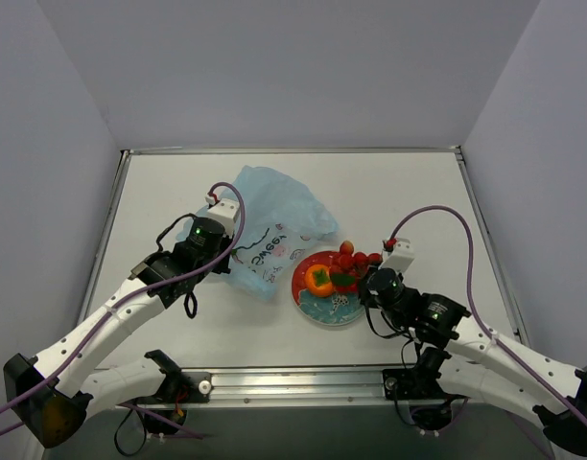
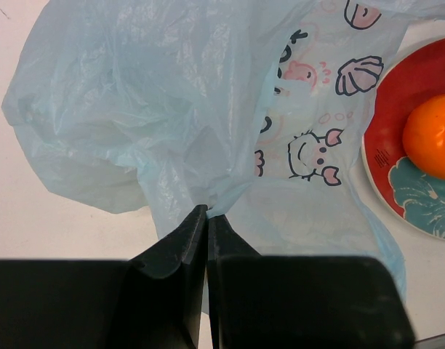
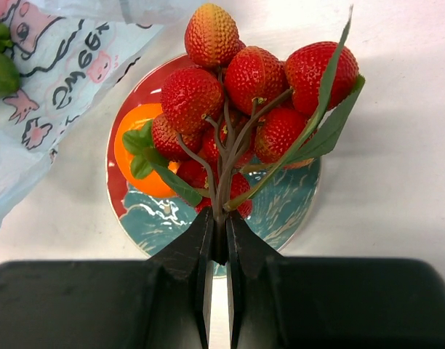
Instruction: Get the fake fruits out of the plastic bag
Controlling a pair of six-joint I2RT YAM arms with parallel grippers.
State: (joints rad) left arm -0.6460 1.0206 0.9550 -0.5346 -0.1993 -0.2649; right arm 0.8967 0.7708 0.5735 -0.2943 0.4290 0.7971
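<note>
top view: the left arm [image 1: 111, 321] runs from the near left corner forward and inward, its wrist turned toward the plastic bag [image 1: 279, 206], which lies crumpled on the table [image 1: 418, 192] left of centre, just beside a red plate [image 1: 317, 313]; the left gripper [image 1: 226, 264] sits at the bag's near left edge; the right arm [image 1: 485, 340] comes in low from the near right corner, folded at the elbow, and the right gripper [image 1: 368, 278] is at the plate's right side, with the red berries [image 1: 356, 257] at the plate's far rim and the orange fruit [image 1: 318, 280] lying on the plate; left wrist view: the two black fingers [image 2: 179, 247] are pressed together, with a gathered fold of the thin blue bag pinched between their tips, and the bag billows away from them; right wrist view: the fingers [image 3: 186, 254] are closed to a narrow slit around the brown stem of the berry bunch, which spreads over the plate and partly covers the orange fruit; whether the bunch rests on the plate or hangs over it cannot be told; a green fruit [image 3: 0, 73] shows at the left edge by the bag
</note>
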